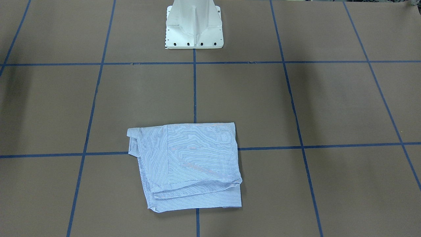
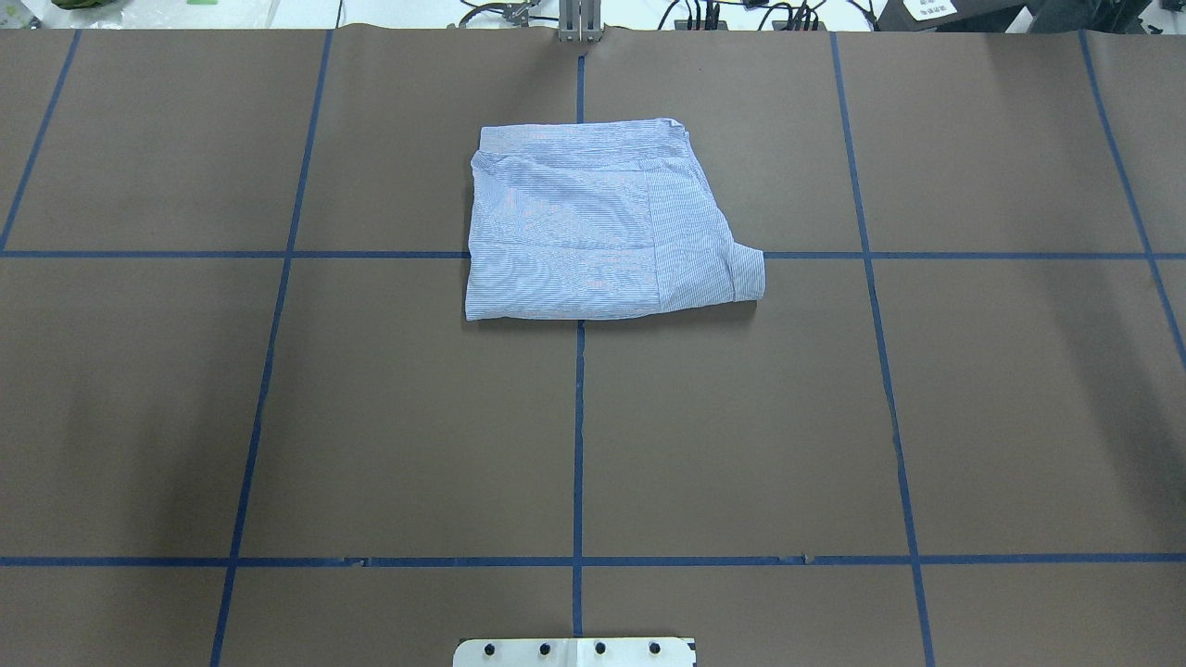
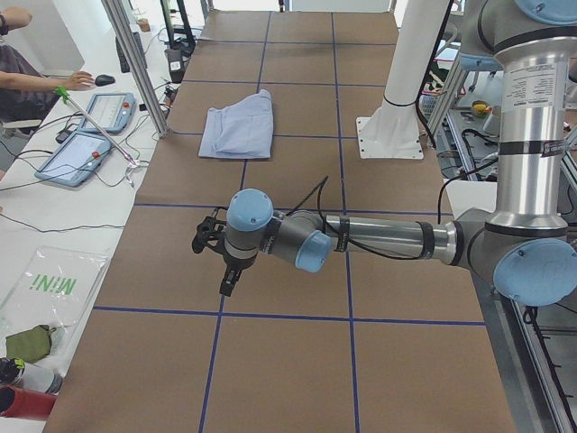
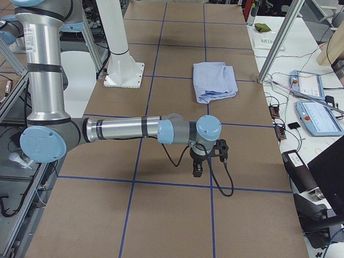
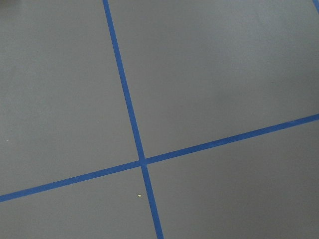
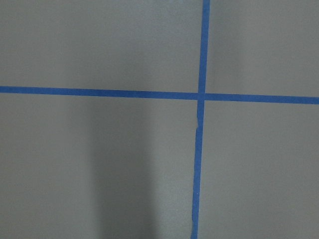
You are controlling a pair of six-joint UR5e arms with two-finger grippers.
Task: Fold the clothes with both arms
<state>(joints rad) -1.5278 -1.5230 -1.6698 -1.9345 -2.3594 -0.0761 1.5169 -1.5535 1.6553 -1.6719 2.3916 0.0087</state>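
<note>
blue-striped, one shirt (image 1: 190, 164) lies folded; left pincer (image 3: 229, 278) and right pincer (image 4: 197, 167): cannot tell.

The light blue-and-white striped shirt (image 2: 593, 222) lies folded into a compact, roughly square stack. It rests flat on the table (image 2: 371, 417), covering a crossing of blue tape (image 2: 576, 445). The left arm (image 3: 379, 239) and right arm (image 4: 123, 129) reach out horizontally above the table, well apart from the shirt.
</note>
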